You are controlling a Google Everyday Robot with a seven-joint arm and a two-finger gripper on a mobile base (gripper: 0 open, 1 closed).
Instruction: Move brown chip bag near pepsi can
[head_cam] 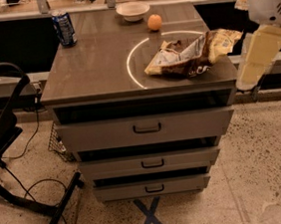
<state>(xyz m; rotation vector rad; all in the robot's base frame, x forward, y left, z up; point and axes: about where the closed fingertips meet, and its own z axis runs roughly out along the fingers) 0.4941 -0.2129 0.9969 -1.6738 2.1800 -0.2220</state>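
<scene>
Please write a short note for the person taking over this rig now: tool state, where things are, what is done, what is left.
Tool: off the cabinet's right edge, close to the brown chip bag; grip open.
Bag: front right of the top.
Pepsi can: upright, back left corner.
Done: nothing; the two are far apart.
Left: grasp bag, set it beside can.

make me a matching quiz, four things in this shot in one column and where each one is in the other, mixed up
Things:
1. chip bag
2. pepsi can
3. bowl
4. gripper

Places:
a. back left corner of the cabinet top
b. off the cabinet's right edge, beside the bag
c. front right of the top
d. back middle, left of the orange

Pairs: 1-c, 2-a, 3-d, 4-b
</scene>
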